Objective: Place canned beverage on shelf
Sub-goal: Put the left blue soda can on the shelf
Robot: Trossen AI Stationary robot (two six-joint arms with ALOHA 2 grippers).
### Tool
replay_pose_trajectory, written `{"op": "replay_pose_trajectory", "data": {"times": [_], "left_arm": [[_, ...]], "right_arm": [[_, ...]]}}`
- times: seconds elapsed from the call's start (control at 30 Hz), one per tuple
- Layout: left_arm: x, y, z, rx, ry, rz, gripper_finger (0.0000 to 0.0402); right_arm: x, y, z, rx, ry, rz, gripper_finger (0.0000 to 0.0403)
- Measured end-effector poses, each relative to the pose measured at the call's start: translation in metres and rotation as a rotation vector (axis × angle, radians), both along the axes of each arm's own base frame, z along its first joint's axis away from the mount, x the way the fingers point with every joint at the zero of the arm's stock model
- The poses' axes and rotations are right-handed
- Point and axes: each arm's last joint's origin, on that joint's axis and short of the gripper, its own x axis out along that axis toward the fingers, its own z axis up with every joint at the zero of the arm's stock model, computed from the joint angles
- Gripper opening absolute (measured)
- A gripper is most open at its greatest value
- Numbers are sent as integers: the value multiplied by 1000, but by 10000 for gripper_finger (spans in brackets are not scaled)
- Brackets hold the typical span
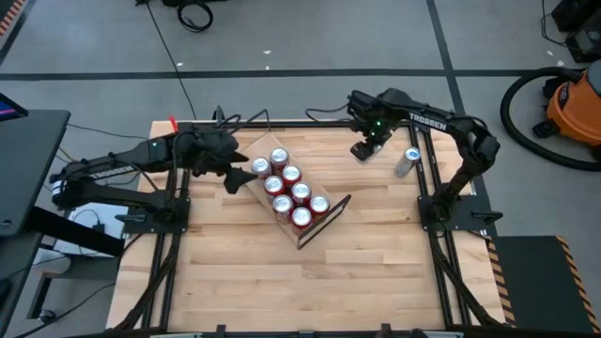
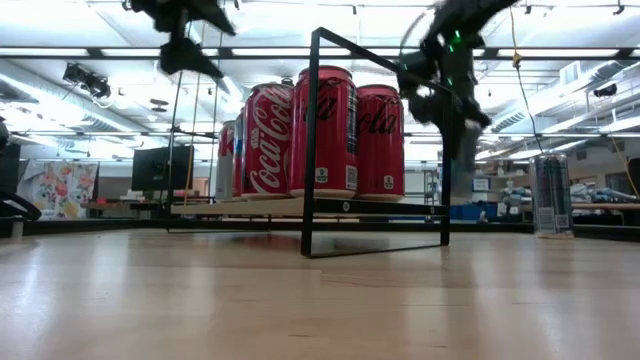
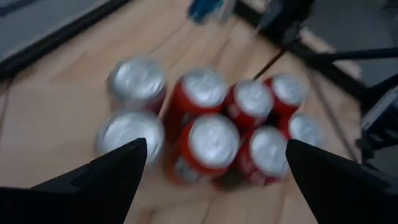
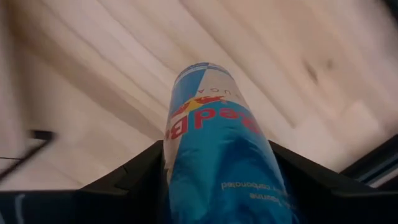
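The shelf (image 1: 331, 212), a light-wood plank with black wire end frames (image 2: 312, 140), lies slantwise mid-table and carries several red cans (image 1: 289, 188) standing on their bases. My left gripper (image 1: 237, 176) hangs open above the shelf's left end; its wrist view shows the cans' silver tops (image 3: 211, 140) below the spread fingers. My right gripper (image 1: 364, 150) is at the table's far right, shut on a slim blue and silver can (image 4: 214, 124). A second slim can (image 1: 406, 161) stands on its base on the table to the right; it also shows in the low view (image 2: 552, 195). My right gripper pinches the blue and silver can by the two sides of its body (image 4: 171, 155) between its two fingers. The can lies along the fingers and sticks out past their tips. Its free end (image 4: 202, 67) points toward the table. It is nearly upright and clear of the wood.
Black frame posts and the arm bases (image 1: 451, 211) stand at the table's left and right edges. Bare wood (image 1: 282, 282) fills the table's near half. An orange vacuum (image 1: 573, 103) and cables lie on the floor beyond.
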Motion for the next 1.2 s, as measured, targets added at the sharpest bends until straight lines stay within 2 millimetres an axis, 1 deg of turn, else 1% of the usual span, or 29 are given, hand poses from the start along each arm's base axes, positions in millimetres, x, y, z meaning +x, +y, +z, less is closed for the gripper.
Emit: {"op": "replay_pose_trajectory", "data": {"times": [0.1, 0.17, 0.27, 0.33, 0.43, 0.53, 0.6, 0.7, 0.8, 0.9, 1.0, 1.2], "left_arm": [[8, 2, 3, 41, -56, -20, 396], [17, 5, 6, 82, -109, -34, 396], [34, 9, 2, 114, -129, -48, 396], [46, 13, -3, 146, -137, -64, 396], [60, 17, -10, 211, -127, -90, 396], [70, 20, -14, 268, -121, -106, 396], [75, 22, -15, 317, -85, -98, 396], [86, 26, -5, 400, -80, -114, 396], [100, 30, 6, 477, -77, -136, 396], [117, 35, 13, 523, -70, -159, 396], [132, 39, 18, 524, -75, -174, 396], [157, 40, 21, 469, -110, -287, 396]], "right_arm": [[12, 6, 31, -45, -70, 31, 252], [20, 12, 50, -81, -125, 62, 252], [33, 24, 76, -122, -224, 100, 252], [41, 32, 88, -138, -293, 120, 252], [48, 42, 102, -158, -353, 127, 253], [53, 51, 113, -171, -406, 128, 253], [55, 56, 120, -179, -427, 132, 253], [59, 65, 126, -174, -458, 145, 253], [62, 70, 127, -145, -486, 152, 253], [65, 74, 127, -127, -508, 151, 253], [68, 76, 129, -128, -531, 150, 253], [71, 86, 129, -89, -559, 216, 253]]}}
